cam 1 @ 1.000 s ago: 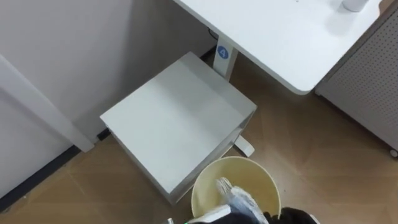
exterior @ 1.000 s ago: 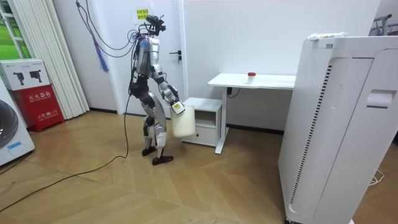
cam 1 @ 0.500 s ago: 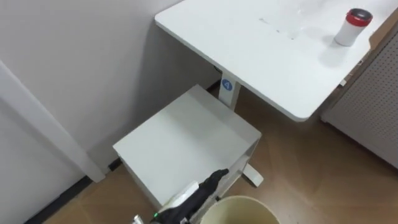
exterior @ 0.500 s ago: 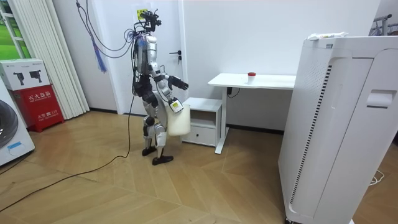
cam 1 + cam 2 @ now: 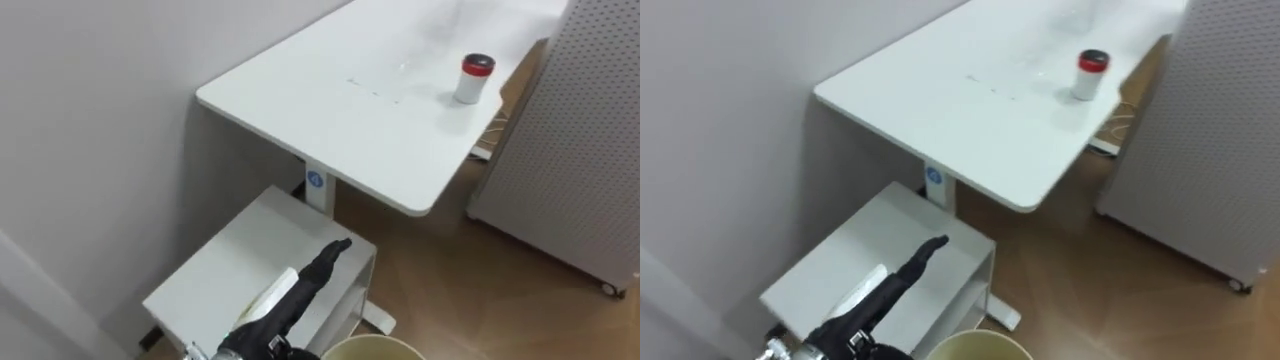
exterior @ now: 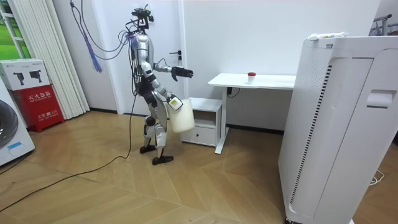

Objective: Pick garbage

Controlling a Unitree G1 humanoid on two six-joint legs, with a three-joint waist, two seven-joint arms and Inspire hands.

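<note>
Small white cylindrical container with a red cap stands upright on the white bench. We see it at about 1 o'clock in the left eye view, about midway along the bench and towards its right-hand edge. Its body is plain white and straight-sided, the cap is a flat red disc with a darker top, and nothing touches it.

From 7 o'clock the robot's left hand reaches up over the low white cabinet that sits under the near end of the bench. We see its dark fingers stretched out straight and close together, pointing towards 1 o'clock. It grasps nothing, and it is well apart from the container, which lies farther along the same 1 o'clock line.

At 6 o'clock the pale rim of a cream plastic bucket shows at the view's lower edge. At 3 o'clock a white perforated panel stands on the wooden floor, just beside the bench's right end.

In the room view we see the robot standing upright on the wooden floor beside the cabinet. It faces the bench with its left arm raised level towards it. The bucket hangs at the right hand, against the robot's thigh. That hand is clenched round it.
</note>
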